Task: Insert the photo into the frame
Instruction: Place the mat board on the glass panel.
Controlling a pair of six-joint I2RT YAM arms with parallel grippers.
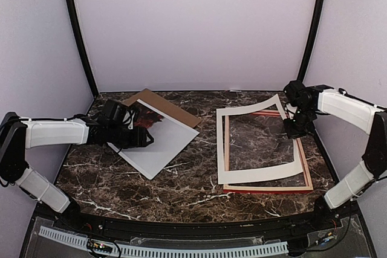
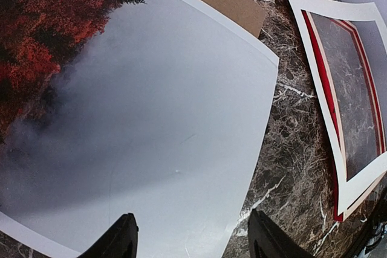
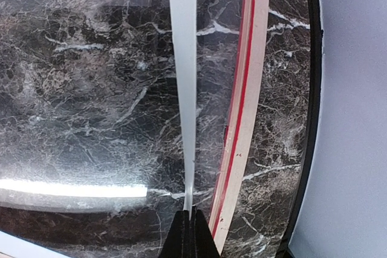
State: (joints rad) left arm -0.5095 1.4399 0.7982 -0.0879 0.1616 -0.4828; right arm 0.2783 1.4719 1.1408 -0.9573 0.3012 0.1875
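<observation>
Pale lilac walls point(image 1: 193, 22), black corner poles point(image 1: 76, 28) (curved), dark white-veined marble tabletop point(image 1: 181, 191)

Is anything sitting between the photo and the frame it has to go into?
Yes. The white mat lies over the frame; the shut right pincer pinches the mat's right edge, raised off the frame. The photo lies apart on the left, with the open left pincer above it, nothing between.
</observation>
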